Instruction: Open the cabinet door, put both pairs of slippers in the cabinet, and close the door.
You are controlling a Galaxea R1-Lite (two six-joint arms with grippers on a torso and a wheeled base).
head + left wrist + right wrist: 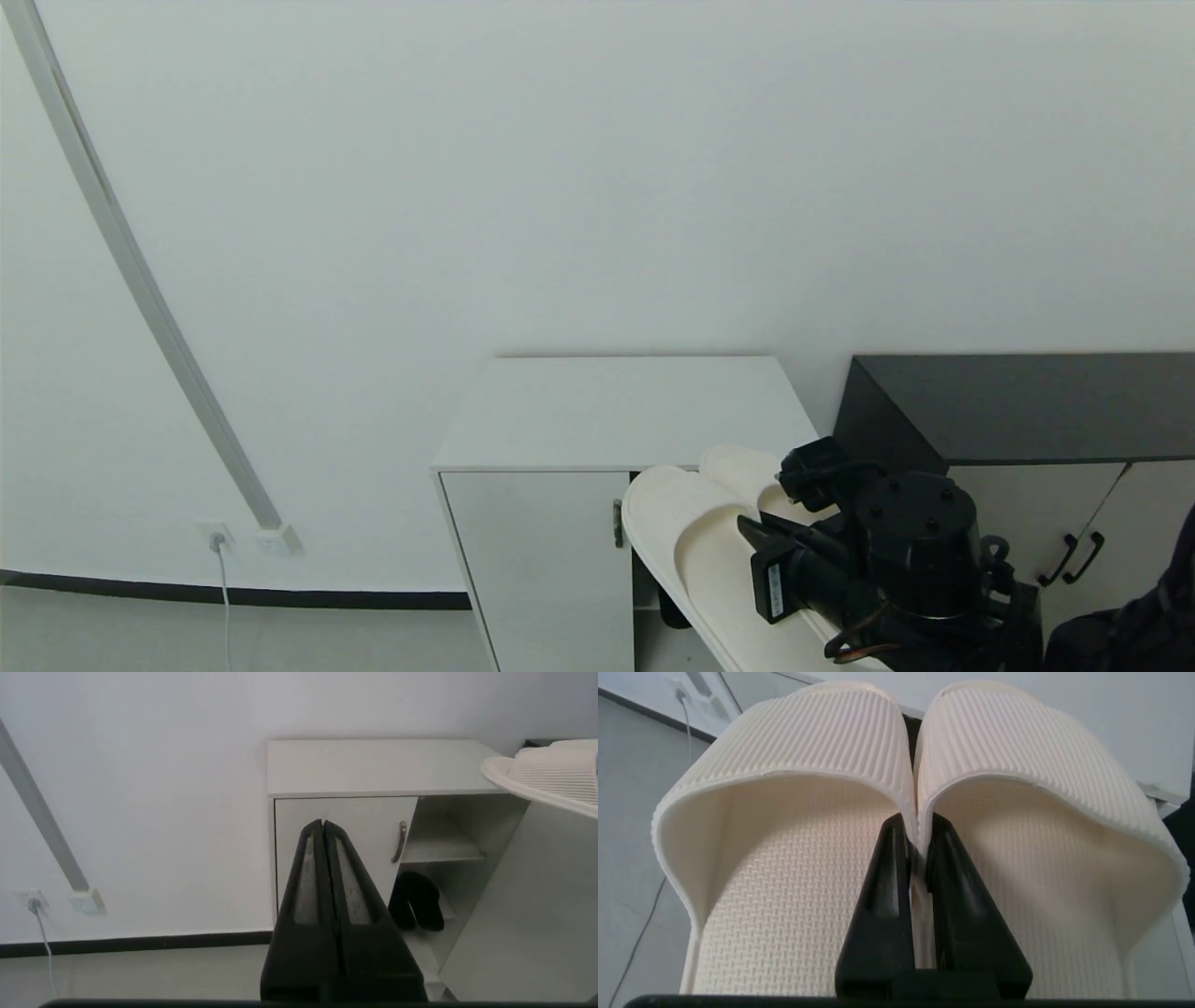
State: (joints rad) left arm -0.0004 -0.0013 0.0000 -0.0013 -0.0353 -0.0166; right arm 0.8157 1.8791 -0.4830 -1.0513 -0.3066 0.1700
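My right gripper (761, 537) is shut on a pair of cream slippers (695, 551), pinching their two inner edges together (915, 826). It holds them in the air in front of the white cabinet (616, 411), toes toward it. The cabinet's left door (336, 849) is closed. Its right door (528, 915) stands open and shows the shelves. A pair of black slippers (418, 901) lies on a lower shelf inside. My left gripper (322, 826) is shut with nothing in it, held off from the cabinet and facing its front. The cream slippers' toes (551, 770) hang level with the cabinet top.
A dark-topped cabinet (1027, 401) with black handles (1074, 558) stands right beside the white one. A wall socket with a cable (217, 537) and a slanted conduit (140, 280) are on the wall to the left. Bare floor lies in front.
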